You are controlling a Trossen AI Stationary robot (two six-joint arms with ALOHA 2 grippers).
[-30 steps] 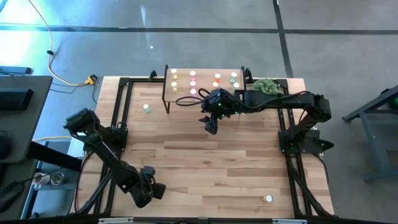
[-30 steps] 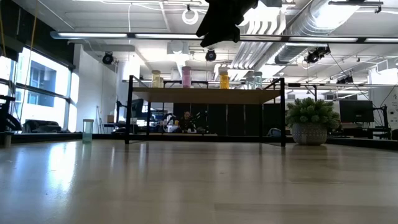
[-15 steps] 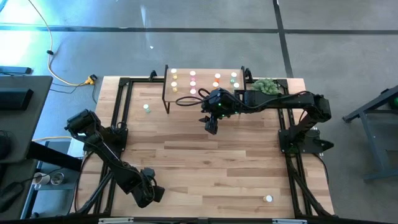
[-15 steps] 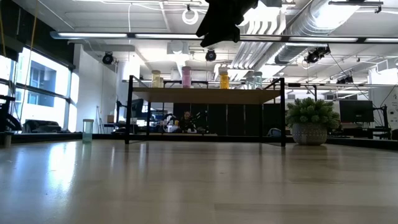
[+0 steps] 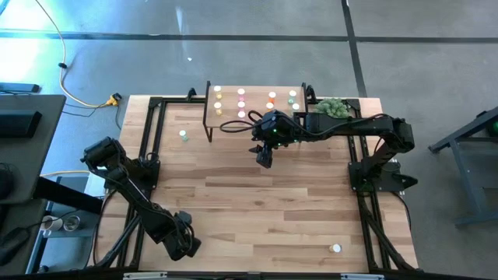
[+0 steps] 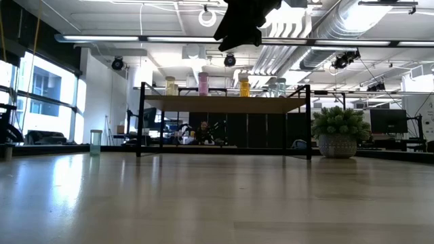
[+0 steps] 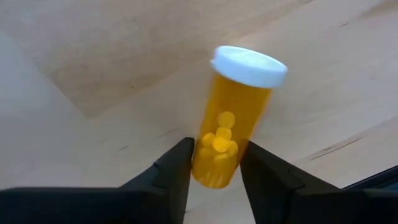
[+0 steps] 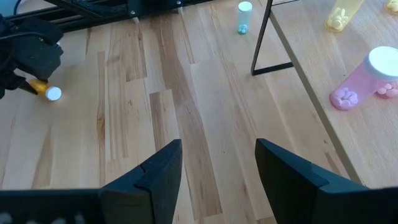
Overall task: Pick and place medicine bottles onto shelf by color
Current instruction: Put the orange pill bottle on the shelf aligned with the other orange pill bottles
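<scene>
My left gripper [image 5: 185, 243] is near the table's near-left corner, shut on an orange bottle [image 7: 231, 124] with a white cap; both also show in the right wrist view [image 8: 47, 91]. My right gripper [image 5: 264, 158] hangs open and empty above the table, just in front of the shelf [image 5: 257, 118]. It shows at the top of the low view [image 6: 241, 27]. Yellow [image 6: 171, 86], pink [image 6: 203, 83], orange [image 6: 243, 85] and green [image 6: 279, 87] bottles stand upright on the shelf board [image 6: 224, 105]. My left gripper pinches the orange bottle's body near its bottom end [image 7: 214, 169] between its two fingers. The capped end [image 7: 249, 65] sticks out to the side, across the fingers. The fingers slant down toward the table. Whether the bottle touches the table, I cannot tell.
A green bottle [image 5: 184, 134] stands on the table left of the shelf; it also shows in the low view [image 6: 95, 141]. Another white-capped bottle [image 5: 335, 249] sits near the near-right corner. A potted green plant [image 5: 330, 106] stands right of the shelf.
My left gripper has moved a little toward the table's near-left corner.
</scene>
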